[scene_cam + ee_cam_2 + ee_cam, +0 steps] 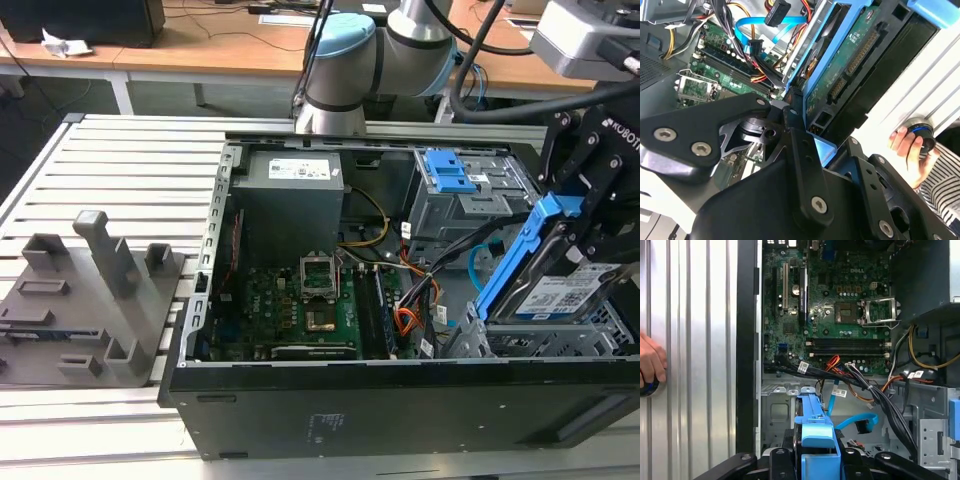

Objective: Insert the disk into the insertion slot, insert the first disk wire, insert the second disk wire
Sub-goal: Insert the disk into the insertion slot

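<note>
— Hand (818, 456) state?
— I have the hand clamped on the disk (565, 290), gripping its bright blue plastic carrier.
— Where does it sit?
— Tilted, with its lower end at the insertion slot (540, 342), the low bay of perforated grey sheet metal. I see the flat light-blue second disk wire (860, 419) curling nearby, its dark plug free.

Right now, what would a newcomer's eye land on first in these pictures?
First, the bright blue-framed disk, held tilted by the gripper over the perforated metal bay, at the exterior view's right of the open computer case. Next, the green motherboard in the middle of the case. Then a person's hand around a blue-ringed knob outside the case.
</note>
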`<action>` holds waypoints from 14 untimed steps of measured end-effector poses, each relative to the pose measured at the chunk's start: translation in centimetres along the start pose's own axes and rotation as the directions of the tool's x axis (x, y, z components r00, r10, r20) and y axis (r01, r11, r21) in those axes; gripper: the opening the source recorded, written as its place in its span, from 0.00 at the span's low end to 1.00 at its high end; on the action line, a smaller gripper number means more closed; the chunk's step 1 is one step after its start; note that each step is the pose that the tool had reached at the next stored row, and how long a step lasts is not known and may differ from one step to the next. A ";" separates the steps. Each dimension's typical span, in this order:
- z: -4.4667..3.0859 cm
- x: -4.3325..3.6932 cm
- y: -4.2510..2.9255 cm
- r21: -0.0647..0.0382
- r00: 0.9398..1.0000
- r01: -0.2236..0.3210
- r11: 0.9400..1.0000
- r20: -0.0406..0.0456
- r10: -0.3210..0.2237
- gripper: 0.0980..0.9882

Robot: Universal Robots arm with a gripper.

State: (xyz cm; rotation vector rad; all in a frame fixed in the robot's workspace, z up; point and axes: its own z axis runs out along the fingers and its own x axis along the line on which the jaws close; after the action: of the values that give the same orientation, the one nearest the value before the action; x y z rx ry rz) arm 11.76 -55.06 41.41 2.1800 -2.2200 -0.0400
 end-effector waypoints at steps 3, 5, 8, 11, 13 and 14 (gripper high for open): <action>0.51 -0.01 -0.02 0.000 1.000 0.000 1.000 0.000 0.000 0.30; 0.68 -0.01 -0.03 0.000 1.000 0.000 1.000 0.000 0.000 0.30; 0.70 -0.01 -0.03 0.000 1.000 0.000 1.000 0.000 0.000 0.30; 0.70 -0.01 -0.03 0.000 1.000 0.000 1.000 0.000 0.000 0.30; 0.73 -0.01 -0.03 0.000 1.000 0.000 1.000 0.000 0.000 0.38; 0.73 -0.01 -0.03 0.000 1.000 0.000 1.000 0.000 0.000 0.38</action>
State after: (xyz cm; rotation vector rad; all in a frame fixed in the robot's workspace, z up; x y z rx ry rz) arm 11.76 -55.05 40.68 2.1801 -2.2200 -0.0402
